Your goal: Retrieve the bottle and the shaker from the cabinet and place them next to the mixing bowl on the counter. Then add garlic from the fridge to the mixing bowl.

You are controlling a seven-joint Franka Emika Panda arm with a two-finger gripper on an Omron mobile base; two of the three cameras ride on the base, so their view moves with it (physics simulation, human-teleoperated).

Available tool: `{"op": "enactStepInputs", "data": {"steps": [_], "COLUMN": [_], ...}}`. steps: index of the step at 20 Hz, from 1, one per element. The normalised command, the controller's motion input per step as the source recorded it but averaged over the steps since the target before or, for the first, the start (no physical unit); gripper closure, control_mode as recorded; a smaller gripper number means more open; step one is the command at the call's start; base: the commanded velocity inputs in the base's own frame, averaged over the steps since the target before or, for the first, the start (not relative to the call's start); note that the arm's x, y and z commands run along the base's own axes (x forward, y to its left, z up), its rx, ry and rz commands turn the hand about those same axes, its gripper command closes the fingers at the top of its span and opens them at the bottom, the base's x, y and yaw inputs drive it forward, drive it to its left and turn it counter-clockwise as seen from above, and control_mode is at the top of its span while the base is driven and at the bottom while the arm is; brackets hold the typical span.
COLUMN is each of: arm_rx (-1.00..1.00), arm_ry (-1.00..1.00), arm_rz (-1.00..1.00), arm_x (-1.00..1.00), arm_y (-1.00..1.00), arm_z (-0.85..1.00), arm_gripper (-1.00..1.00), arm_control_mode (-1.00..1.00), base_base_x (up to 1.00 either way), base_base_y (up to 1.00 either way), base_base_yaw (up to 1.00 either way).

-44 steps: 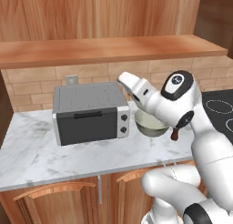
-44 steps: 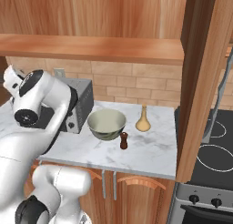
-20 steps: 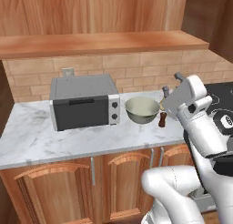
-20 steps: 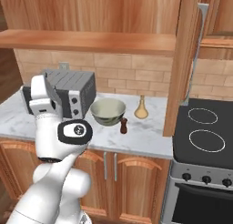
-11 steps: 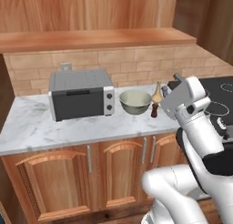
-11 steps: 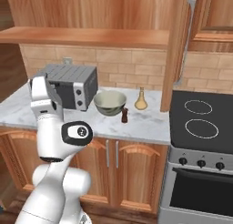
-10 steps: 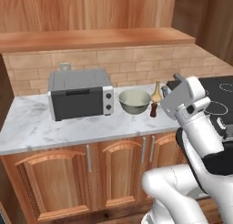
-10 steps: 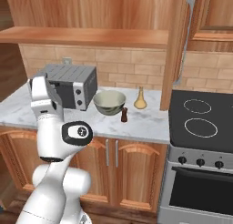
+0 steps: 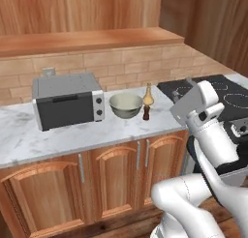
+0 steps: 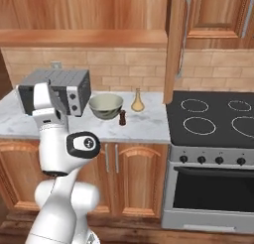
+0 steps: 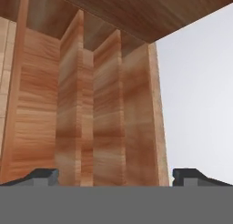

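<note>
On the marble counter [image 9: 58,138], from left to right: a grey toaster oven [image 9: 67,99], then a pale mixing bowl [image 9: 125,105] just beside it, then a small dark shaker [image 9: 146,112] in front of a tan bottle [image 9: 148,96], both just right of the bowl. Further right, a black stove top [image 10: 208,116] under an open cabinet door [image 10: 174,44]. Gripper [image 11: 113,175] empty, fingertips [image 11: 43,175] spread wide apart, pointed up at wooden panels and a wall, well apart from the counter things.
</note>
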Motion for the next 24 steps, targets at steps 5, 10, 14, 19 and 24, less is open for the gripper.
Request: {"op": "enactStepInputs", "data": {"steps": [5,10,14,19,24], "arm_rx": [0.0,0.0,0.0,0.0,0.0], "arm_ry": [0.0,0.0,0.0,0.0,0.0], "arm_rz": [0.0,0.0,0.0,0.0,0.0], "arm_x": [0.0,0.0,0.0,0.0,0.0], "arm_y": [0.0,0.0,0.0,0.0,0.0], "arm_z": [0.0,0.0,0.0,0.0,0.0], "arm_gripper": [-1.0,-1.0,-1.0,-1.0,-1.0], "arm_control_mode": [1.0,1.0,1.0,1.0,1.0], "base_base_x": [-0.3,-0.27,-0.31,-0.35,-0.28], "base_base_y": [0.0,-0.01,-0.06,-0.12,-0.12], "base_base_yaw": [-0.41,-0.45,-0.45,-0.43,-0.44]}}
